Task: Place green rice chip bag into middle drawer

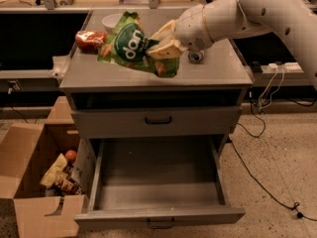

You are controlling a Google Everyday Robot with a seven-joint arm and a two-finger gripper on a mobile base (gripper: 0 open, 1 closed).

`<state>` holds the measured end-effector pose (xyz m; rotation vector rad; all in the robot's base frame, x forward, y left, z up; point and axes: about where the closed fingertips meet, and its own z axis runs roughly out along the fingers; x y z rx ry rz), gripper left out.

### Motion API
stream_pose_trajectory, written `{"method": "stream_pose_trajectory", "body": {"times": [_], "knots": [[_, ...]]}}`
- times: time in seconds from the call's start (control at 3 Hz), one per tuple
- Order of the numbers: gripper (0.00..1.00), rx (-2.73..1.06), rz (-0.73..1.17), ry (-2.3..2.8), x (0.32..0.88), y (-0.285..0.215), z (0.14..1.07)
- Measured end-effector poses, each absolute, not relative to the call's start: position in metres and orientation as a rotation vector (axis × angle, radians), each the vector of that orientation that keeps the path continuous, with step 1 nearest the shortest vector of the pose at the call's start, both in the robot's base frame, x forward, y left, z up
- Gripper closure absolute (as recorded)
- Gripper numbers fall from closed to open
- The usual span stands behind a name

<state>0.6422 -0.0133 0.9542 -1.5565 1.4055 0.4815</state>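
The green rice chip bag [130, 46] is bright green and crinkly with a dark round logo. It hangs in the air above the cabinet top [218, 71], near its left side. My gripper [161, 44] is shut on the bag's right edge, with the white arm reaching in from the upper right. The middle drawer [158, 182] is pulled fully open below, its grey tray bare, its dark handle at the front edge. The upper handled drawer [158, 120] is closed.
A red-brown can [89, 39] and a white bowl [111, 20] sit on the cabinet top at the left rear. A can [196, 56] lies by my wrist. An open cardboard box [37, 182] with snacks stands left of the drawer. Cables lie on the floor at right.
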Motion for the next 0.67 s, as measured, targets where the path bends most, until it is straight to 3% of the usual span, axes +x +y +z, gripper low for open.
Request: {"method": "stream_pose_trajectory", "body": {"times": [0.67], "knots": [[1.00, -1.611, 0.502, 1.539, 0.600, -0.056, 0.916]]}}
